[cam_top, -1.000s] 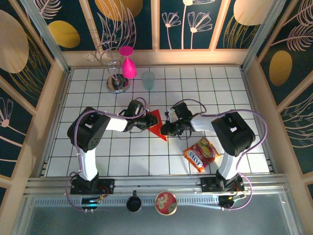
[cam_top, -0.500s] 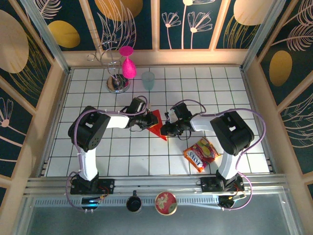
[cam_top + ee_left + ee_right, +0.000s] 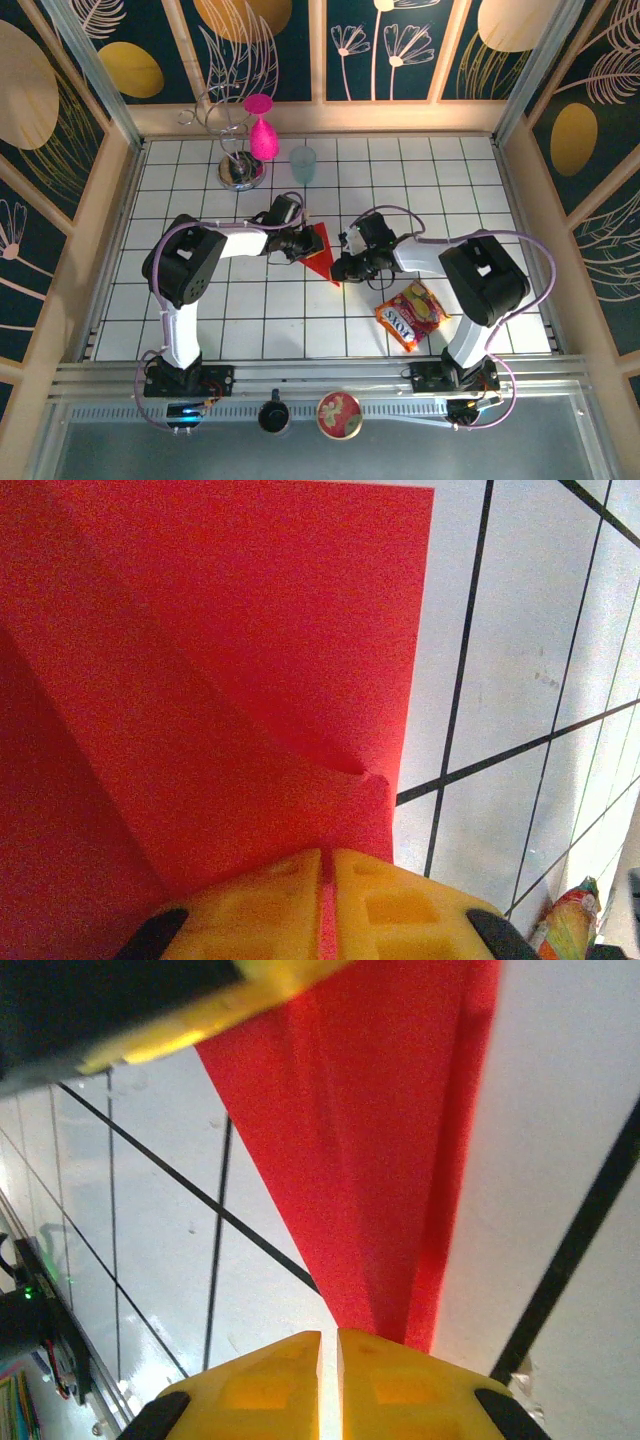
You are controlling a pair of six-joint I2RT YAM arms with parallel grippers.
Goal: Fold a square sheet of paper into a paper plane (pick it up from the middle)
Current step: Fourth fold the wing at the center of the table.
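The red paper plane (image 3: 322, 248) lies mid-table as a narrow folded dart, its sharp point toward the near side. My left gripper (image 3: 303, 246) is at its wide left part; in the left wrist view the paper (image 3: 230, 660) runs into the seam of the shut yellow jaws (image 3: 327, 856). My right gripper (image 3: 344, 269) is at the pointed end. In the right wrist view the tapering paper (image 3: 370, 1160) passes under one fingertip (image 3: 420, 1360) of the shut gripper (image 3: 329, 1338), with white table in the thin gap. The left finger (image 3: 200, 1020) shows there at the top.
A red-and-yellow snack packet (image 3: 410, 315) lies near the right arm. At the back left stand a metal rack (image 3: 238, 165) with a pink goblet (image 3: 262, 135) and a teal cup (image 3: 303, 163). A round tin (image 3: 340, 413) sits on the front rail.
The left gripper and the wide end of the paper have stayed in place. The right gripper stays at the point.
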